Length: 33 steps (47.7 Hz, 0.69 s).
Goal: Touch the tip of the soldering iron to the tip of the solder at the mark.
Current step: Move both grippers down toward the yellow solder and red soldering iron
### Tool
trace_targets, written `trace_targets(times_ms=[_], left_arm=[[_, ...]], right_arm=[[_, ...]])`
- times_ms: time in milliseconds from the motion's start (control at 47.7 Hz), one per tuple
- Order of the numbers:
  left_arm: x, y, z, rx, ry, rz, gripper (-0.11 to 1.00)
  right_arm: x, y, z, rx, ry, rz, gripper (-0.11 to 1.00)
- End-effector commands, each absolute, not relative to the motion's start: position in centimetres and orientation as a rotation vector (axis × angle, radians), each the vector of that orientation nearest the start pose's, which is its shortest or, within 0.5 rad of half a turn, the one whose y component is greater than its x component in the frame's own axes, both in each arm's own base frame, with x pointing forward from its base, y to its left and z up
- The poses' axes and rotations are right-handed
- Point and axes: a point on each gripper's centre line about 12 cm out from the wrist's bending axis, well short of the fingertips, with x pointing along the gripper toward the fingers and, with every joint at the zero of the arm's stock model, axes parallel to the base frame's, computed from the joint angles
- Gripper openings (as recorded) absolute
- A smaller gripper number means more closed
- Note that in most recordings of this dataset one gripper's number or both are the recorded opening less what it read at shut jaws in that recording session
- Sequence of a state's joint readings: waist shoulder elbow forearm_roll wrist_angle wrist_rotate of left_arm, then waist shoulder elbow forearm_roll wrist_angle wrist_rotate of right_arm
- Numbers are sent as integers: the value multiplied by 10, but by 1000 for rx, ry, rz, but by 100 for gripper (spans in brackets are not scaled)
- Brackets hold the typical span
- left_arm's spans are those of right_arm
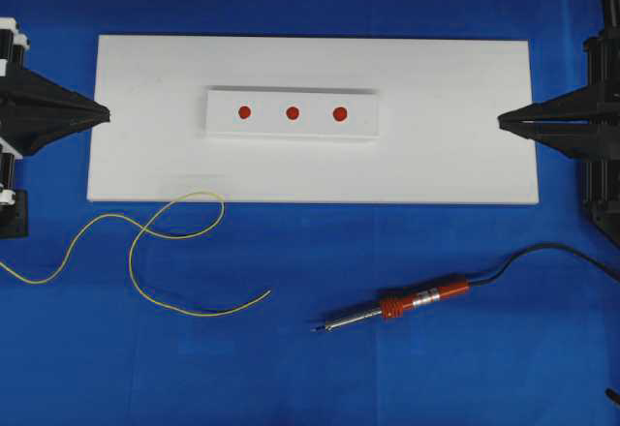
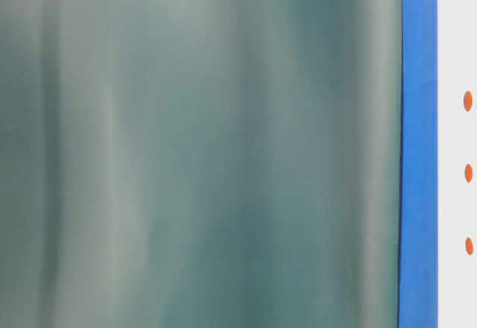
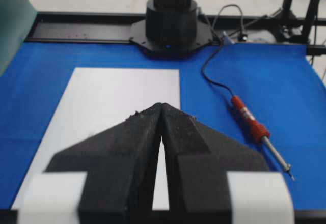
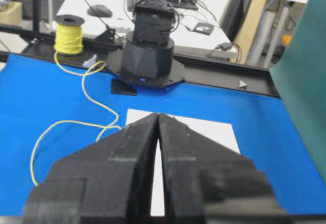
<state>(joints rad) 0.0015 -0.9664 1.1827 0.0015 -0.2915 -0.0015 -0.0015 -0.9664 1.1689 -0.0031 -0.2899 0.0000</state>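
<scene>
The soldering iron point(image 1: 402, 305) lies on the blue cloth in front of the white board, at the right, tip pointing left; it also shows in the left wrist view point(image 3: 253, 126). The yellow solder point(image 1: 165, 252) lies in loose curves at the front left, and shows in the right wrist view point(image 4: 76, 124). A raised white strip point(image 1: 291, 113) on the board carries three red marks point(image 1: 292, 112). My left gripper point(image 1: 105, 112) is shut and empty at the board's left edge. My right gripper point(image 1: 502, 121) is shut and empty at the board's right edge.
The white board point(image 1: 436, 155) lies across the middle of the blue cloth. The iron's black cord point(image 1: 552, 252) runs off to the right. A yellow solder spool point(image 4: 69, 34) stands at the table's far edge beside the other arm's base point(image 4: 150, 56). The table-level view is mostly blurred green.
</scene>
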Motion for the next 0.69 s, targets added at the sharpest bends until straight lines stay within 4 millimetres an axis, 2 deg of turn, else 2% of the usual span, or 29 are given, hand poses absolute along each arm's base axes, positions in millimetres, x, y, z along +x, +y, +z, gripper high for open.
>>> trace_targets(times_ms=[0,126,252,440,503,587,629,671], left_arm=[[200,-8,297,-9,-69,-39,0],[199,-14,297,-8,-66,-71,0],[201,-16,291,-11,-44,-78,0],[209,-26,277,-7,16,-123,0],[211,-32,272,-6,39,-150,0],[214,-42,265,-1,65,-195,2],[215,-49,261,1,80,-224,9],[216,-55,257,3,89,-250,20]], right_arm=[[201,2,301,13,-94,10,0],[207,5,302,29,-27,23,-6],[214,8,297,45,33,34,-6],[221,23,287,68,77,103,-3],[221,31,282,82,98,136,4],[222,40,279,93,116,170,20],[222,43,277,95,128,186,33],[223,48,273,99,146,203,46]])
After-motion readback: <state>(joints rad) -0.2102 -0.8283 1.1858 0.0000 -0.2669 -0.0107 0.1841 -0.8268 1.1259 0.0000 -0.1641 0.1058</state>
